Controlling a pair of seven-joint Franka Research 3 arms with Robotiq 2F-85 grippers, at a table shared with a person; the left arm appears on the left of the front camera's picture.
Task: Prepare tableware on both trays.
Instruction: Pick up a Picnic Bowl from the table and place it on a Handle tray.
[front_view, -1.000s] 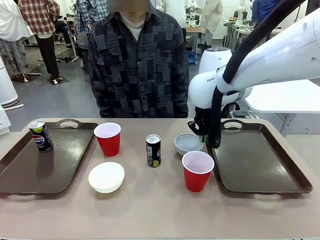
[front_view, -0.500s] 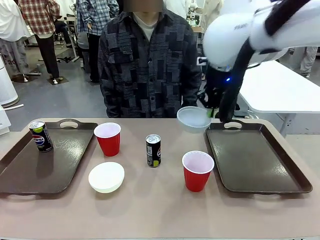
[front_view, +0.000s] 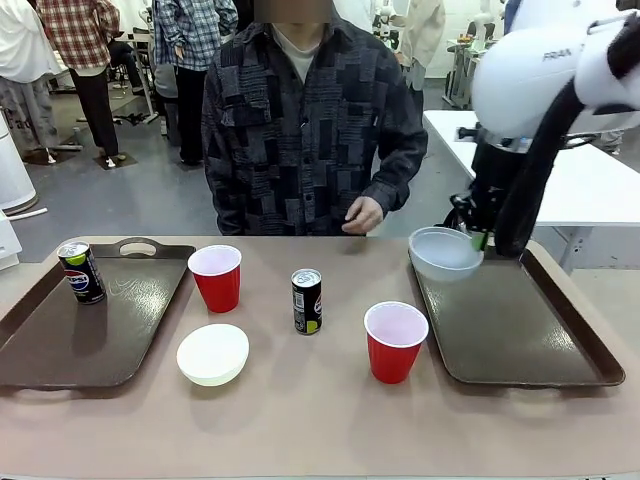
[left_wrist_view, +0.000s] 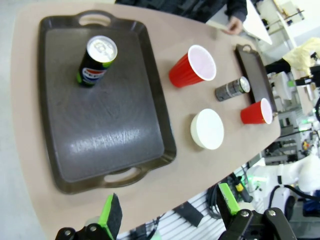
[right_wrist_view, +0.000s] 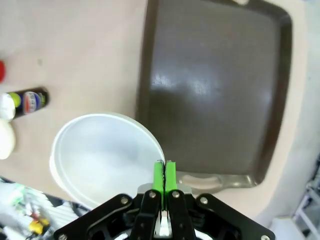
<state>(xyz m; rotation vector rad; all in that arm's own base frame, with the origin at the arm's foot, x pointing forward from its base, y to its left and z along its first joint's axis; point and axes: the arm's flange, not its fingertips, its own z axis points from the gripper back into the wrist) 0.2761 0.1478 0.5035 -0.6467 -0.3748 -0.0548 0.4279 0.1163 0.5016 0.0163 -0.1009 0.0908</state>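
Note:
My right gripper (front_view: 479, 238) is shut on the rim of a small white bowl (front_view: 445, 252), held in the air over the far left corner of the right tray (front_view: 520, 320). In the right wrist view the green pads (right_wrist_view: 159, 176) pinch the bowl (right_wrist_view: 100, 155) beside that tray (right_wrist_view: 215, 90). The left tray (front_view: 60, 340) carries the Pepsi can (front_view: 81, 271). On the table between the trays stand a red cup (front_view: 216, 277), a dark can (front_view: 307, 300), another red cup (front_view: 395, 341) and a second white bowl (front_view: 212, 353). My left gripper (left_wrist_view: 169, 207) hangs open high off the table's edge beside the left tray (left_wrist_view: 100, 125).
A person in a dark patterned shirt stands at the far edge, one hand (front_view: 362, 213) just above the table behind the dark can. A white table stands behind the right tray. The right tray's floor is bare.
My right gripper lifted the white bowl off the table and carried it right, to above the right tray's far left corner. The person's hand came into view.

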